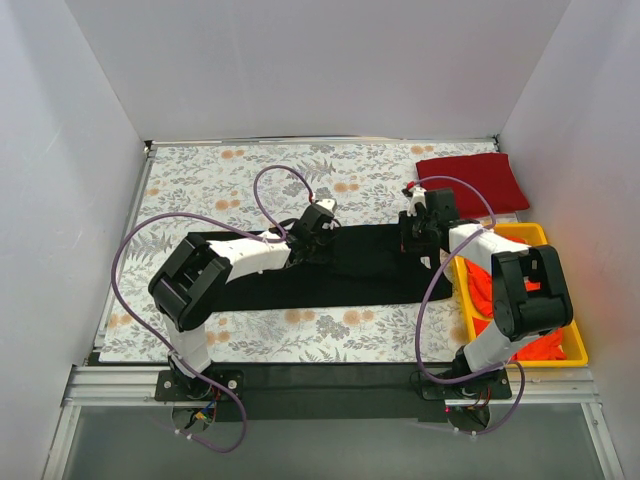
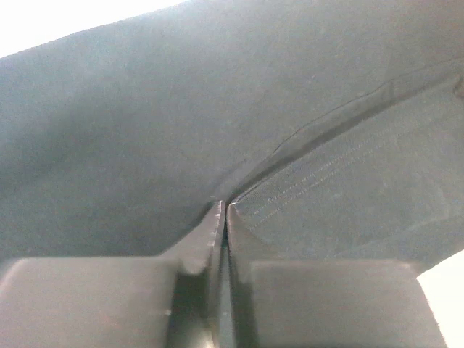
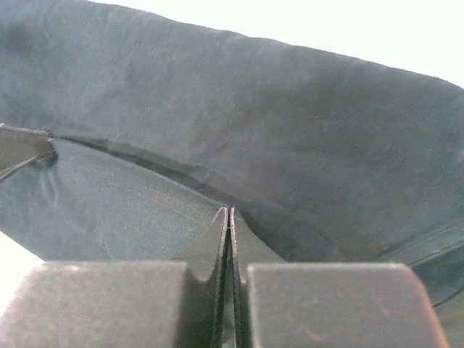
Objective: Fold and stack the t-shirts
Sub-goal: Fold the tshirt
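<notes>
Left hand (image 1: 318, 226): clenched, fingertips pressed together on a fold of the black t-shirt (image 1: 365, 272). In the left wrist view the two fingers (image 2: 214, 239) meet at the point where a stitched seam and a crease in the cloth run up to them.

Right hand (image 1: 415, 232): clenched, also gripping the black t-shirt. In the right wrist view the fingers (image 3: 243, 243) close on a raised edge of the dark cloth, with a lower layer of the same cloth lying to the left.

Black t-shirt: lies as a long, low band across the middle of the counter (image 1: 220, 170), running left to right. Both hands grip it in from its far edge, the left hand near the middle of the band and the right hand near its right end.

Dark red t-shirt (image 1: 470, 182): folded flat at the far right corner of the counter, well apart from the black one.

Orange-red t-shirts (image 1: 542, 348): bunched inside the yellow bin (image 1: 577, 350), which stands at the right edge of the counter, partly hidden by the right arm.

Counter surface: covered by a floral cover (image 1: 330, 330).
</notes>
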`<state>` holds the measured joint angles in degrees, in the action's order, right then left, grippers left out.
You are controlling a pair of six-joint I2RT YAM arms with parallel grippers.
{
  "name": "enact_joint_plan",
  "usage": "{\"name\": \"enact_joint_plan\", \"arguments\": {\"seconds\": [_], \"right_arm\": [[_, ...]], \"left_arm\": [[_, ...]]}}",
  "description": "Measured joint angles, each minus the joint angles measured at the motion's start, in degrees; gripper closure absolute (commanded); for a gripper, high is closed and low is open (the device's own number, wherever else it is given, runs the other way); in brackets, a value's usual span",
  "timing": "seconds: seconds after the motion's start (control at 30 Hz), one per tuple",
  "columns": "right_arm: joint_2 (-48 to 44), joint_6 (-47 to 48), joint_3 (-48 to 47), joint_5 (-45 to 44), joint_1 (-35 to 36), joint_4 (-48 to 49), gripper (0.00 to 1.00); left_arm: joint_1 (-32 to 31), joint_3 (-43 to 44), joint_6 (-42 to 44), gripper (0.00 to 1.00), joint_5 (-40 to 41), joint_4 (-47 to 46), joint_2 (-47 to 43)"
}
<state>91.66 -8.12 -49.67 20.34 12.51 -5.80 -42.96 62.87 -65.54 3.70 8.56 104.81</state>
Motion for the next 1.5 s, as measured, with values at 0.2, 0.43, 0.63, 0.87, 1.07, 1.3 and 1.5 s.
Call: {"name": "enact_joint_plan", "arguments": {"seconds": [0.2,0.43,0.63,0.87,1.07,1.3,1.5], "right_arm": [[-0.15,0.39,-2.16,-3.28,0.07,-0.68,0.73],[-8.2,-2.93,-2.01,-0.76,0.46,-2.69,0.68],[-10.8,-6.86,3.52,7.85,0.66,0.61,0.69],[-6.93,-8.31,10.62,10.4,0.55,1.6,0.71],[-6.03,-8.26,12.44,7.72,-0.96,1.25,0.7],[-12.44,-7.82,11.06,-0.28,-0.11,-6.14,0.5],[-15.39,-8.68,7.13,-6.84,2.91,-9.75,0.48]], "left_arm": [[0.15,0.76,-0.04,0.37,1.16,0.98,-0.15],[0.2,0.83,-1.29,0.38,2.29,4.9,-4.61],[-0.83,1.86,-3.61,0.61,-1.42,5.53,-6.75],[-1.42,2.23,-6.14,0.69,-2.67,5.77,-0.63],[-1.31,1.86,-9.07,0.63,-0.02,6.27,1.2],[-0.37,1.49,-8.68,0.31,5.97,12.17,-5.31],[5.55,3.26,-4.9,0.28,10.16,15.28,-9.05]]}}
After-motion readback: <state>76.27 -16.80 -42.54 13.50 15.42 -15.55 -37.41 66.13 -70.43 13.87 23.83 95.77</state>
